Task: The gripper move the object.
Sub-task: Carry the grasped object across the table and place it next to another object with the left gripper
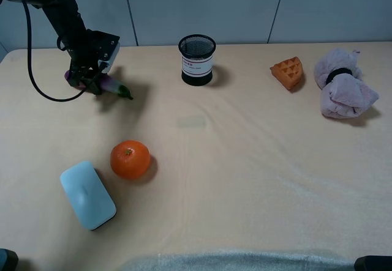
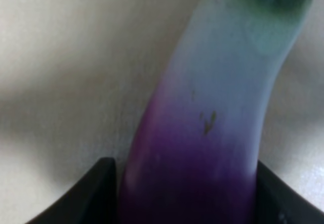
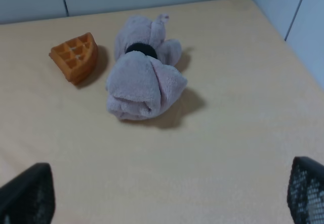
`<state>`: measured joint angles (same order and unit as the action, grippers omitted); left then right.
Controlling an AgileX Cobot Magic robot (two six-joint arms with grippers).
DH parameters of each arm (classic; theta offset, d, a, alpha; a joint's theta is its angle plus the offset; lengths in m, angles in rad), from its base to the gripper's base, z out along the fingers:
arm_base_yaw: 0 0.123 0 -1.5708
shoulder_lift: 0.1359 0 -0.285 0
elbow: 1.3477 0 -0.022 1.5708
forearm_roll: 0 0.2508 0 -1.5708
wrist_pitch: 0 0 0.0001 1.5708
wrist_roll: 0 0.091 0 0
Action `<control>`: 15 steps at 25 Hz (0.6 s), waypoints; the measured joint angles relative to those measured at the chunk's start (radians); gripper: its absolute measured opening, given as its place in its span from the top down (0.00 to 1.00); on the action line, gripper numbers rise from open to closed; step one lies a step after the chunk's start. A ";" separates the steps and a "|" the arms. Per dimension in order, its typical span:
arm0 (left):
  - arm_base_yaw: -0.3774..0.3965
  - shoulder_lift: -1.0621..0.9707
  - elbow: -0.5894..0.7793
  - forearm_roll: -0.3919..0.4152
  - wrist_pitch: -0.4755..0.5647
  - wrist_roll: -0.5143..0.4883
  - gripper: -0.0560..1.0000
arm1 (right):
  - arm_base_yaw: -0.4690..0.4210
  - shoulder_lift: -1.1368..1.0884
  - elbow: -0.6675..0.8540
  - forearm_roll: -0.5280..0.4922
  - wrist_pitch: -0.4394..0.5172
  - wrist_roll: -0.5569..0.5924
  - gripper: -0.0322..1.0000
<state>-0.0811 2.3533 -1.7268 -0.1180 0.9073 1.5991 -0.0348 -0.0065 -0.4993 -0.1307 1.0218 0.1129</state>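
High camera first: your left gripper (image 1: 92,81) is over at the far-left end of the table (image 1: 245,179), pinching the purple eggplant (image 1: 114,87) by its fat end, so the green stem pokes out toward the middle. I can't tell if the eggplant is touching the tabletop or hanging just above it. The shadow sits tight beside it, so it's low either way. The orange (image 1: 130,159) and the pale blue block (image 1: 87,195) sit nearer the front edge, well apart from the grab, and the mesh cup (image 1: 197,60) is off at the back. Nothing's crowding you whichever way you carry it.

Left wrist view: the eggplant (image 2: 202,133) fills the frame, with dark fingers (image 2: 96,193) pressed right up against the purple part, one on each side. Gripping the thick end makes sense to me. The skin looks glossy, and the narrow end would probably slip.

Right wrist view: your right gripper (image 3: 167,204) is spread wide with nothing between its tips. It's looking at the waffle toy (image 3: 76,57) and the bundled pink cloth (image 3: 144,85), which lie just beside each other. I'd guess it's parked out of the way, since the job's on the other side.
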 joint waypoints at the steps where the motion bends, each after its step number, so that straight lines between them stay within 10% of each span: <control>1: 0.000 0.000 0.000 0.000 0.000 0.000 0.46 | 0.000 0.000 0.000 0.000 0.000 0.000 0.30; 15: 0.000 -0.002 0.000 0.000 0.000 0.000 0.46 | 0.000 0.000 0.000 0.000 0.000 0.000 0.30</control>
<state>-0.0811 2.3511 -1.7268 -0.1180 0.9073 1.5994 -0.0348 -0.0065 -0.4993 -0.1307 1.0218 0.1129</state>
